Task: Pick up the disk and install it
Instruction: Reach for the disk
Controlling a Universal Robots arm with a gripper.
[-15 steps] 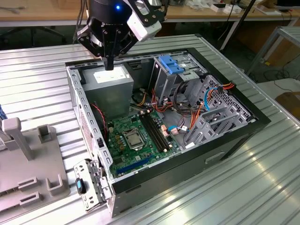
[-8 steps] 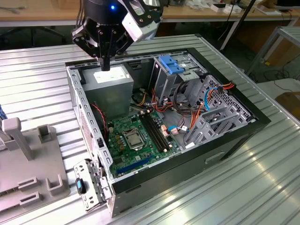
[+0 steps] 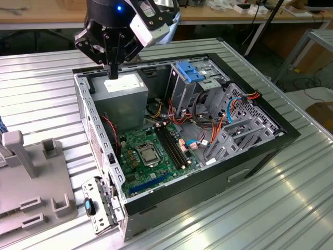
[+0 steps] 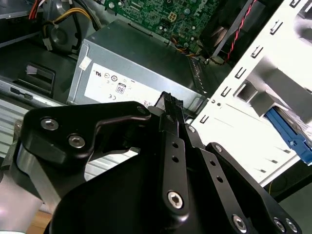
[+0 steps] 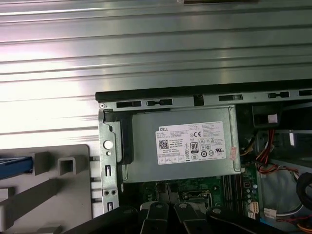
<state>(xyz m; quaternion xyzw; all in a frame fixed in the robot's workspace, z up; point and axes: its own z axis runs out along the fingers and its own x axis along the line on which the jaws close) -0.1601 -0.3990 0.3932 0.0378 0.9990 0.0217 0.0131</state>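
Closed, empty gripper (image 3: 113, 72) above the power supply (image 3: 122, 96) inside the open computer case (image 3: 255, 153), motherboard (image 3: 132, 143) alongside.

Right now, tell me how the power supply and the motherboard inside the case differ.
The power supply is a grey metal box with a white label; the motherboard is a flat green board. The power supply stands tall in a corner of the computer case, under the end effector; the motherboard lies flat on the floor, clear of it. Both sit inside the open computer case.
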